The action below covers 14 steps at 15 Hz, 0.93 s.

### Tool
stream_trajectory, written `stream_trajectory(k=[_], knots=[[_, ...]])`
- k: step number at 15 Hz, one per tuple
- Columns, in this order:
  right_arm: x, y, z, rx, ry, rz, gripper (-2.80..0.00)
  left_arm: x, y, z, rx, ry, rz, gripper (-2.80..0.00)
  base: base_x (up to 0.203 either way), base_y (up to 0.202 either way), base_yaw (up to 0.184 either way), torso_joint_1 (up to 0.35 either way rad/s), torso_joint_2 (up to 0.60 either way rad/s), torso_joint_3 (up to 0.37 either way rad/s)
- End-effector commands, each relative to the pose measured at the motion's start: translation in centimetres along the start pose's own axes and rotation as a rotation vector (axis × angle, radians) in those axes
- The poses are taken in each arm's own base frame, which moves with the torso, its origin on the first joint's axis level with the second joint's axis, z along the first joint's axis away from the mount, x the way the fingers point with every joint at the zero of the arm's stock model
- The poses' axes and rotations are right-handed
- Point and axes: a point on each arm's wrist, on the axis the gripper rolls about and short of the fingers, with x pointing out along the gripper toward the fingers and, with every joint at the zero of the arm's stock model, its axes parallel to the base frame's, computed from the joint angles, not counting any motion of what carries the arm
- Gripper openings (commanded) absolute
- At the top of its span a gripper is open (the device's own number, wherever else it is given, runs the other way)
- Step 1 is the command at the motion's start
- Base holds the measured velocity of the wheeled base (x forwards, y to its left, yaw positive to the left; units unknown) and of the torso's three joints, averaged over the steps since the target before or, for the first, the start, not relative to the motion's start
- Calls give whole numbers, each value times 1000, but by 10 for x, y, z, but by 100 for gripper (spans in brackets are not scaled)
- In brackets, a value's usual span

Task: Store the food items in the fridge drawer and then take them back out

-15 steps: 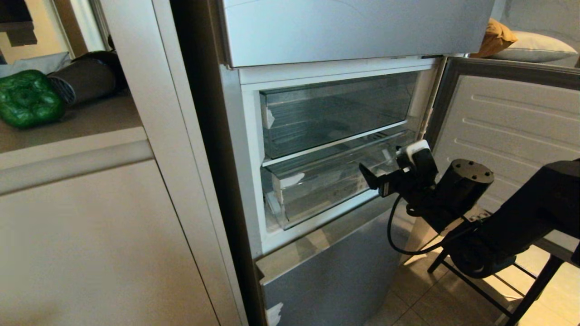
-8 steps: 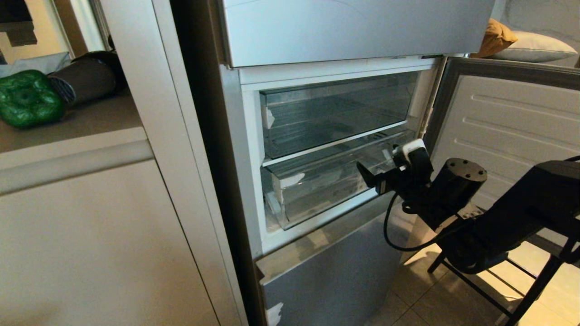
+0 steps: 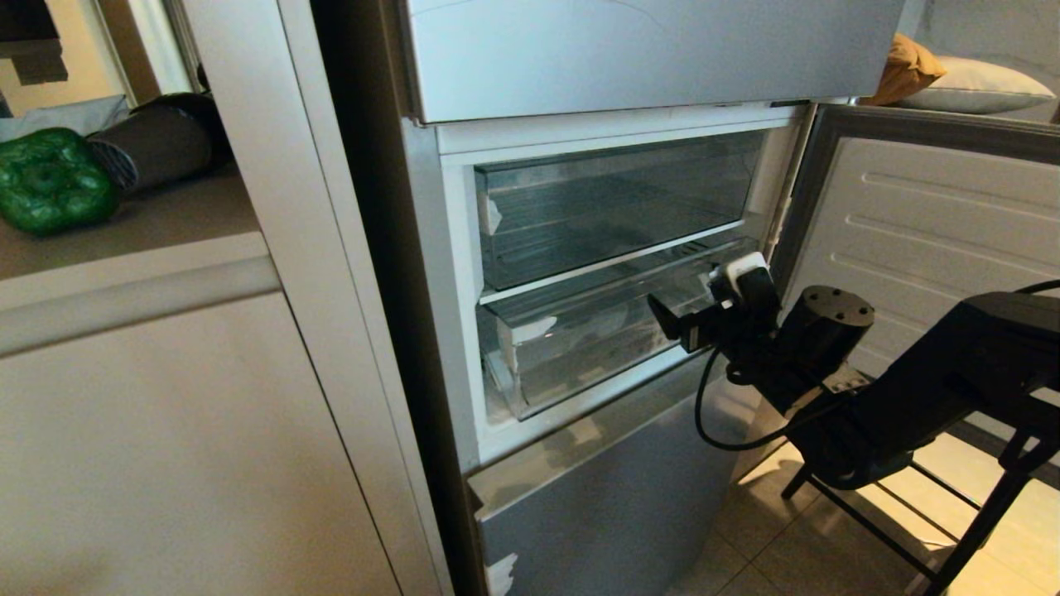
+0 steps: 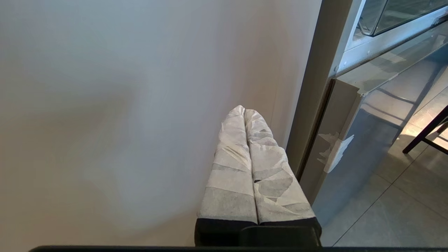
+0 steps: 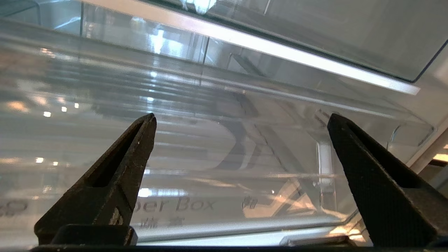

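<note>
The fridge drawer (image 3: 571, 348) is a clear plastic bin in the open fridge compartment, under a glass shelf. My right gripper (image 3: 687, 313) hovers at its right front corner, open and holding nothing. The right wrist view shows the right gripper (image 5: 241, 119) facing the fridge drawer's printed clear front (image 5: 210, 196), fingertips close to it; whether they touch cannot be told. A glossy green bell pepper (image 3: 51, 189) lies on the counter at far left. The potato is out of view. My left gripper (image 4: 244, 111) is shut, its white-wrapped fingers pressed together beside a beige cabinet door (image 4: 122, 105).
The fridge compartment's door (image 3: 936, 223) stands open at right, behind my right arm. A black chair frame (image 3: 977, 513) stands on the tiled floor below it. A silver lower panel (image 3: 613, 497) sits under the drawer. A dark cylinder (image 3: 153, 145) lies beside the pepper.
My right gripper has moved slightly left, closer to the drawer front, still open. Nothing else has moved.
</note>
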Motion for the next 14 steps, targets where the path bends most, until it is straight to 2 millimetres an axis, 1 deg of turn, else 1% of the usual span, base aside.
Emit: stream_trajectory(k=[1,6,9,14], knots=[[2,0,0,-2,-8,-1,0,0,0,-2,0,6,1,-280,0,0,0,0,0,0],[7,-1,2,-3,-23,-8,0,0,0,-2,0,6,1,-280,0,0,0,0,0,0],[7,-1,4,-3,-28,-12,0,0,0,-2,0,6,1,-280,0,0,0,0,0,0],[-5,-5,18,-9,-36,-15,0,0,0,-2,0,6,1,-280,0,0,0,0,0,0]])
